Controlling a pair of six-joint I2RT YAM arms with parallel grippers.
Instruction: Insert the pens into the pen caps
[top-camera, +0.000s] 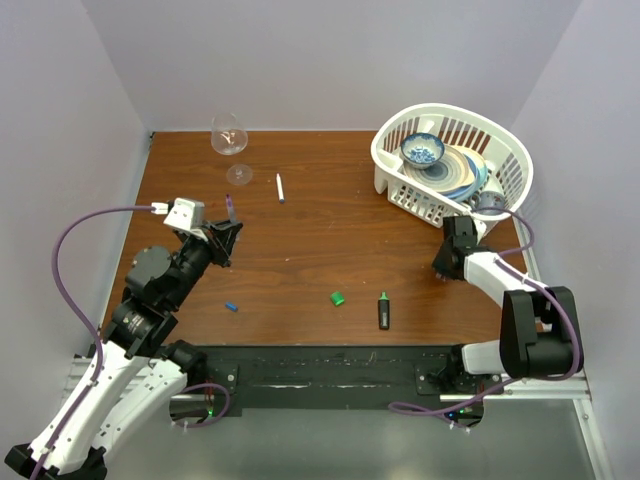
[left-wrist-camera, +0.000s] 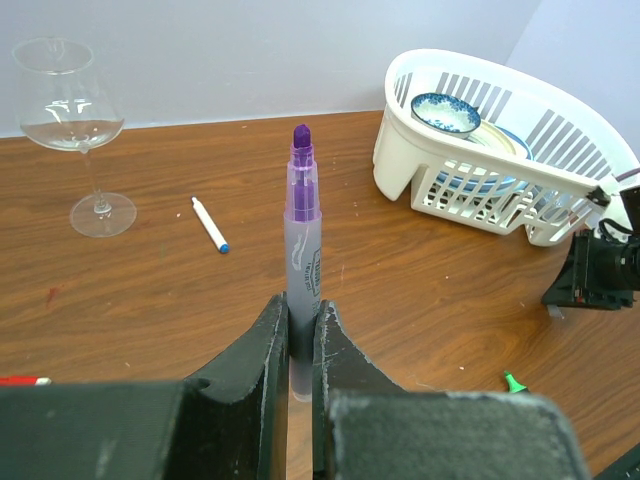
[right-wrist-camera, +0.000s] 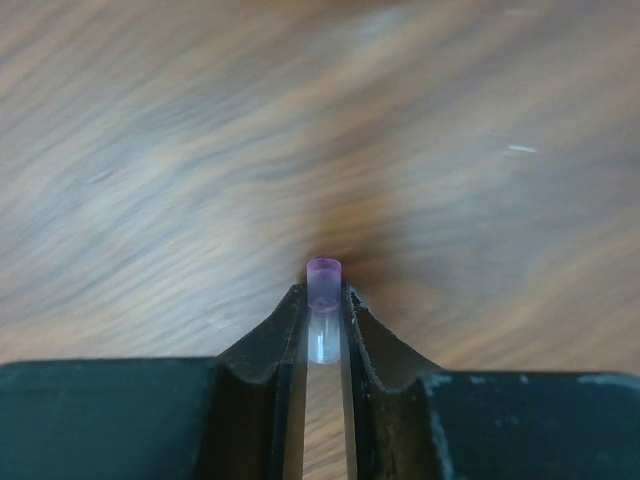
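Your left hand (left-wrist-camera: 300, 335) is clenching around the lower barrel of the purple-grey pen (left-wrist-camera: 303, 235), holding it with its bare purple tip pointing up, away from the tabletop (top-camera: 330, 240). In the top view this hand is sitting at about 9 o'clock.

Your right hand (right-wrist-camera: 322, 312) is pinching 1 small purple-tinted cap (right-wrist-camera: 323, 288) between its fingertips. The cap is poking just past them, close over the wood. That hand is hanging at about 3 o'clock, just beside the near wall of the white basket (left-wrist-camera: 398, 140).

The basket is occupying the 1 o'clock corner. It is holding a blue-patterned bowl (top-camera: 423, 150) and, beside it, stacked plates (top-camera: 462, 175) leaning toward the basket's right end. You cannot tell how many plates there are.

The white pen (top-camera: 280, 187) is lying at 12 o'clock, well apart from both hands. The black marker (top-camera: 383, 311) is lying at 6 o'clock with its green tip pointing toward 12, and the green cap (top-camera: 338, 297) is sitting near it on the 9 o'clock side. The blue cap (top-camera: 231, 307) is lying at 7 o'clock.

A wine glass (left-wrist-camera: 70, 110) is standing upright at 11 o'clock; you cannot tell whether it is holding any liquid.
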